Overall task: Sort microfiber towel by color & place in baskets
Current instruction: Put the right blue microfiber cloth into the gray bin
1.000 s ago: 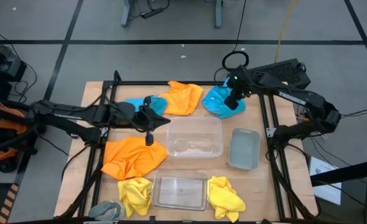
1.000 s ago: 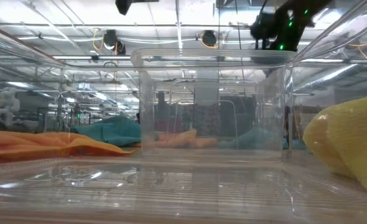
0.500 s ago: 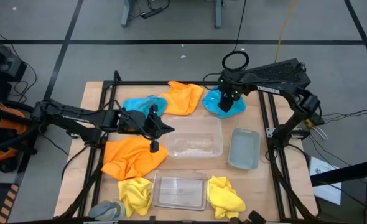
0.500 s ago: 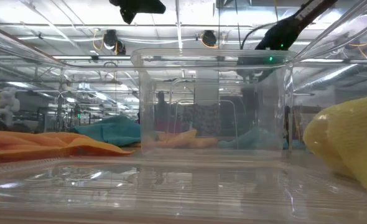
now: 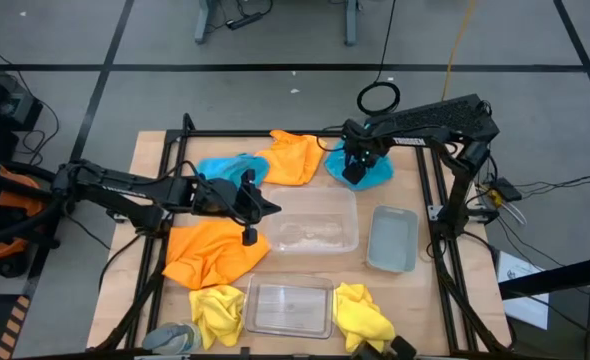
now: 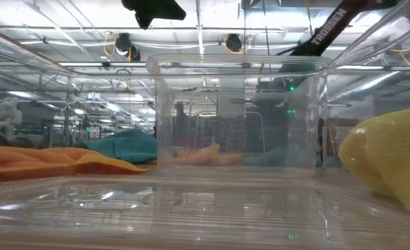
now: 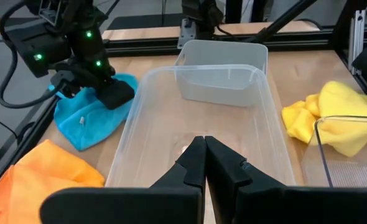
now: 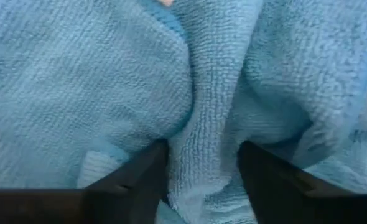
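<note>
My right gripper [image 5: 355, 168] is down on the bright blue towel [image 5: 377, 174] at the table's far right and is closing on it; the left wrist view shows it there [image 7: 112, 94] too. My left gripper [image 5: 275, 207] is shut and hovers over the left end of the middle clear basket [image 5: 353, 215], holding nothing. A second blue towel [image 5: 218, 166] and an orange one [image 5: 297, 156] lie flat at the far edge. Another orange towel [image 5: 213, 252] lies left. Two yellow towels [image 5: 218, 310] [image 5: 363, 312] flank the near clear basket [image 5: 330, 300]. The greyish basket [image 5: 393, 238] stands right. My right gripper comes at the blue towel from above, pointing down. A raised fold in the towel's middle [image 8: 202, 155] sits between the two fingers [image 8: 140, 180], which press into the cloth on either side. The towel lies bunched on the table.
A small grey thing [image 5: 170, 338] lies at the near left corner. A black frame rail [image 5: 275, 133] runs along the far edge, and more rails run down both sides. Bare wood shows between the greyish basket and the right yellow towel.
My right gripper has moved toward the table's left and come down onto the blue towel, the arm swinging round behind it. My left gripper has shifted a little toward the right and near edge, to the middle basket's left end, then held still.
</note>
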